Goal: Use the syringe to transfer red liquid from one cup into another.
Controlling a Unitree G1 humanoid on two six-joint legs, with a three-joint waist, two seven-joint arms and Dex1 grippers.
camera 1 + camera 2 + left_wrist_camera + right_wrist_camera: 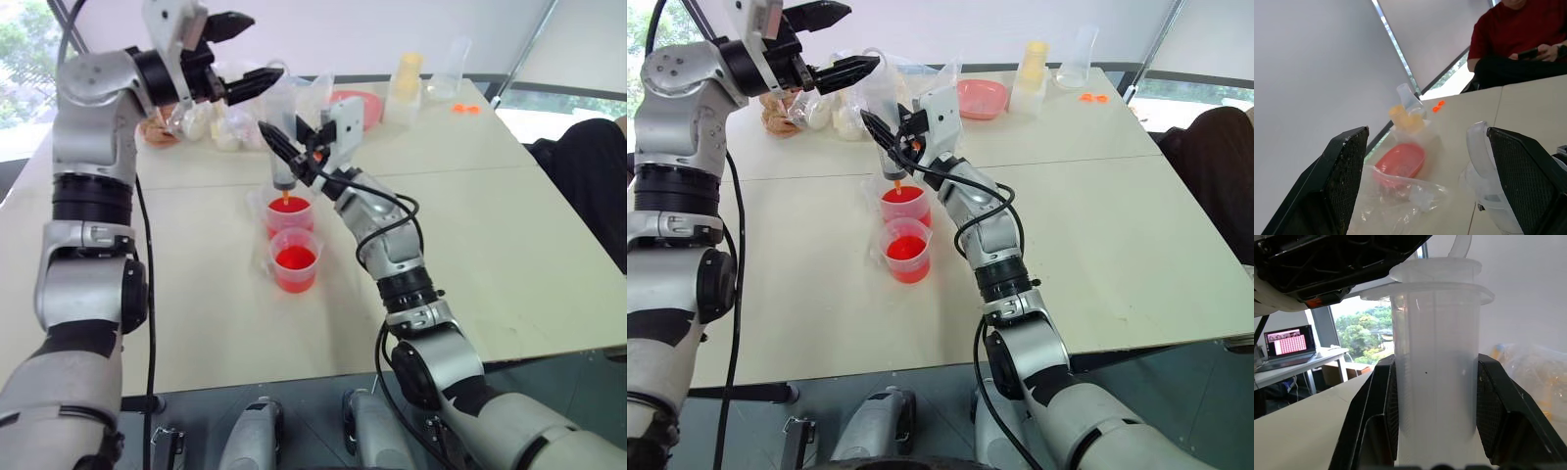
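Note:
The syringe [281,116] stands upright, its orange tip [285,199] just over the red liquid in the far cup [290,214]. My right gripper [287,155] is shut on the clear barrel [1435,372], one finger on each side. The near cup [296,260] stands right in front of the far one and also holds red liquid. My left gripper [263,47] is open at the syringe's top. The plunger's flange [1483,166] is not between its fingers, but close beside one finger [1520,181] and far from the other [1342,181].
At the back of the table [509,245] stand a pink dish [1400,161], a pale yellow bottle [406,83], a taller clear cup [449,70] and small orange caps [466,109]. Crumpled plastic bags [217,122] lie back left. A person in a red shirt [1528,39] sits beyond the table.

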